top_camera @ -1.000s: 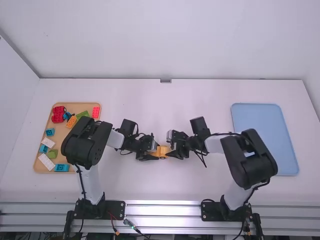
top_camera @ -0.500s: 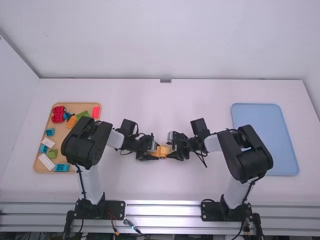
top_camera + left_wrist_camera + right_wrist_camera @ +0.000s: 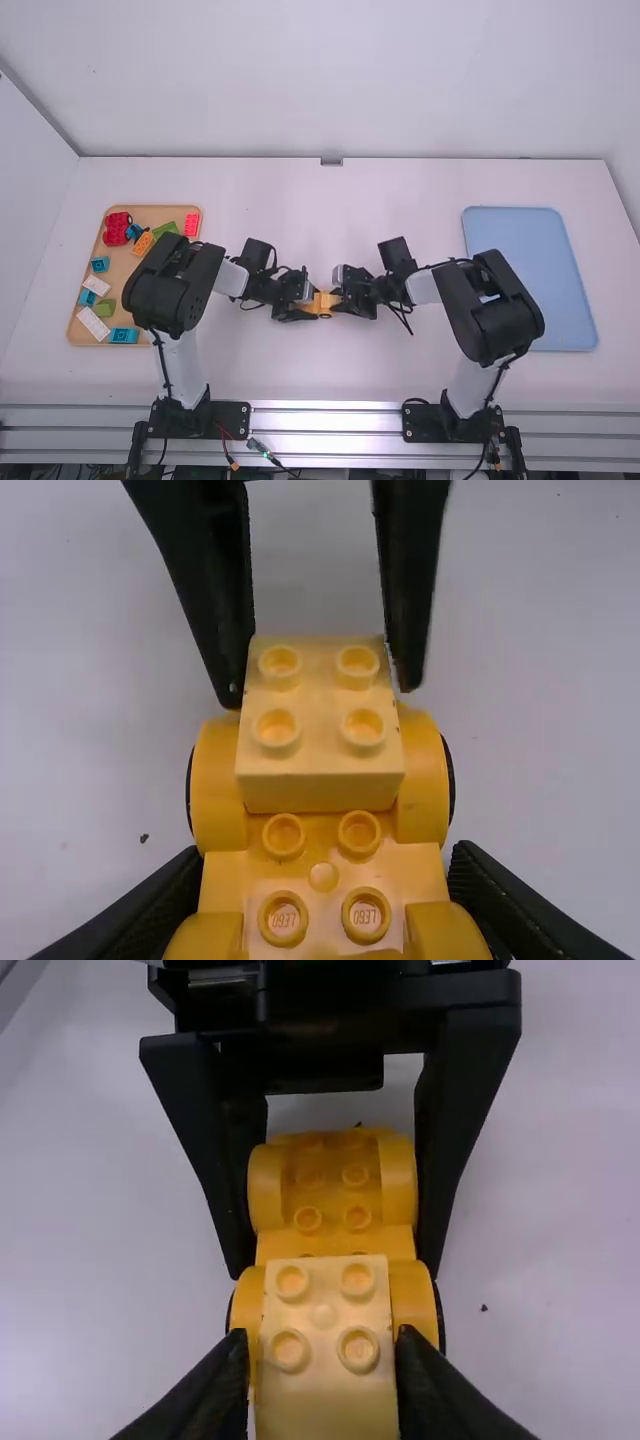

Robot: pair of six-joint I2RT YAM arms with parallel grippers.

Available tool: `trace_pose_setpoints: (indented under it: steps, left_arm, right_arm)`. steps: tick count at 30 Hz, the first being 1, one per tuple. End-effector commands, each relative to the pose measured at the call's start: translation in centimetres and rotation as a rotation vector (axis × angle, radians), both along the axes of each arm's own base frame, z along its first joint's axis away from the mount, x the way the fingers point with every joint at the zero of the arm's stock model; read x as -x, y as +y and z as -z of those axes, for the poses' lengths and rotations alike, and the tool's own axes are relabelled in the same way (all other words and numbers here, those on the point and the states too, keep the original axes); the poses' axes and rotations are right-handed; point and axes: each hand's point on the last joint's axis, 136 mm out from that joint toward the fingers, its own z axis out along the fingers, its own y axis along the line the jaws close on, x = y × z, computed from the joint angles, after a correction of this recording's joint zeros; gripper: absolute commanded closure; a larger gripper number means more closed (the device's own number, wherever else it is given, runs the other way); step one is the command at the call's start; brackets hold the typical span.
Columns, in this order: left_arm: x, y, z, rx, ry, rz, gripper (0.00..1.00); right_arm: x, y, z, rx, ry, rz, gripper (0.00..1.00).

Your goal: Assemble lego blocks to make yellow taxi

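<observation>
Near the middle of the table, my left gripper (image 3: 306, 303) and my right gripper (image 3: 341, 299) face each other at a yellow wheeled car base (image 3: 324, 306). In the left wrist view the left gripper (image 3: 323, 880) is shut on the base (image 3: 322, 875) by its sides. A pale yellow 2x2-stud brick (image 3: 320, 732) sits across the base between two wheels. Over in the right wrist view, the right gripper (image 3: 322, 1345) stands slightly open around the pale yellow brick (image 3: 325, 1370), with thin gaps beside it. The brick's underside is hidden.
At the left lies an orange-brown tray (image 3: 153, 216) with several red, blue, green, white and orange blocks. A light blue tray (image 3: 520, 240) lies at the right, partly behind the right arm.
The right arm's elbow has shifted slightly left, and its gripper has moved a little at the brick. The left arm and the car base have kept their place.
</observation>
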Motion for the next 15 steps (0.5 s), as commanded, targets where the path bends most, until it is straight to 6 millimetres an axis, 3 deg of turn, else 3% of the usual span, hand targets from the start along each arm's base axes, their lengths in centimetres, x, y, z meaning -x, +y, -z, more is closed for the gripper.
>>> trace_pose_setpoints:
  steps: [1, 2, 15]
  left_arm:
    - [0.3, -0.3, 0.1, 0.009, 0.015, 0.012, 0.49]
    - [0.3, -0.3, 0.1, 0.009, 0.015, 0.012, 0.49]
    - [0.3, -0.3, 0.1, 0.009, 0.015, 0.012, 0.49]
  right_arm:
    - [-0.3, 0.2, -0.2, -0.01, 0.005, -0.001, 0.69]
    - [-0.4, 0.2, -0.2, -0.012, 0.001, -0.001, 0.72]
    - [-0.3, 1.2, -1.9, -0.101, -0.007, -0.044, 0.75]
